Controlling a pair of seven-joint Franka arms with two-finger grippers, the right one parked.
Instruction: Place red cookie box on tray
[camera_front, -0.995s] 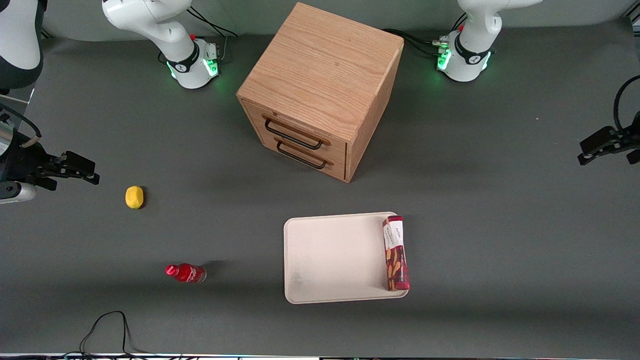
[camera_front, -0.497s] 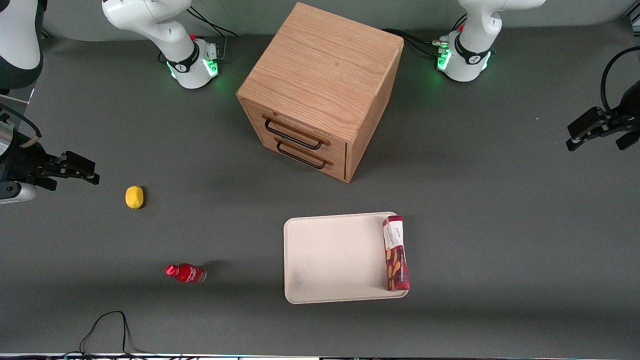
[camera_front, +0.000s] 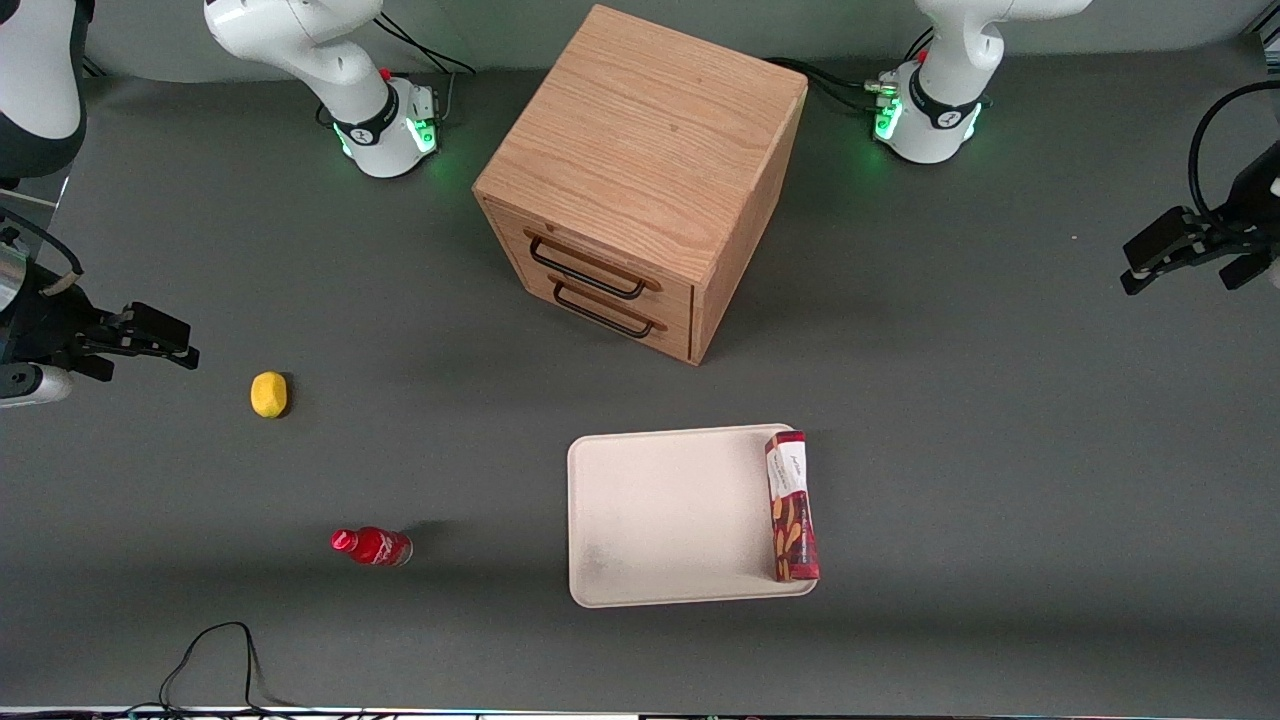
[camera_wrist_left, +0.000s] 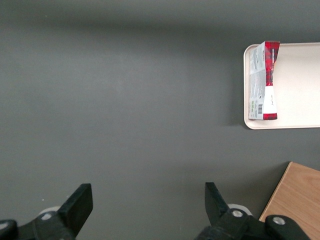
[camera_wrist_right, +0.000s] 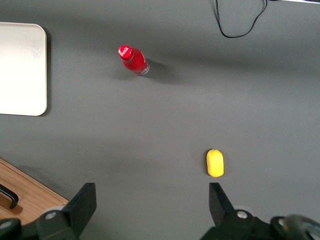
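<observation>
My black two-finger gripper (camera_front: 1190, 255) hangs above the working arm's end of the dark grey table (camera_front: 1000, 400), released, its fingers (camera_wrist_left: 77, 202) spread wide with nothing between them. It is well apart from the large flat cream-white tray (camera_front: 670, 515) and up off the table surface, with only bare grey table under it in my wrist view.

The flat dark-red cookie box (camera_front: 792, 505) with its white label panel and pictures of tan biscuits lies on the tray, running lengthwise along the tray edge that faces my end of the table. Its end nearest the front camera sits at the tray's corner there, and its other end reaches the corner nearer the cabinet. In my wrist view the cookie box (camera_wrist_left: 265, 80) shows a pale printed side and sits just inside the rim of the tray (camera_wrist_left: 300, 85).

The light oak wooden drawer cabinet (camera_front: 640, 170) stands on the table farther from the front camera than the tray, turned at an angle, with two black wire handles (camera_front: 595, 285) on its drawer fronts. One corner of it (camera_wrist_left: 297, 200) shows in my wrist view.

Toward the parked arm's end of the table are a small yellow lemon-shaped object (camera_front: 268, 393) and, nearer the front camera than it, a small red bottle (camera_front: 372, 546) standing upright. A black cable (camera_front: 215, 650) loops at the table edge nearest the front camera.
</observation>
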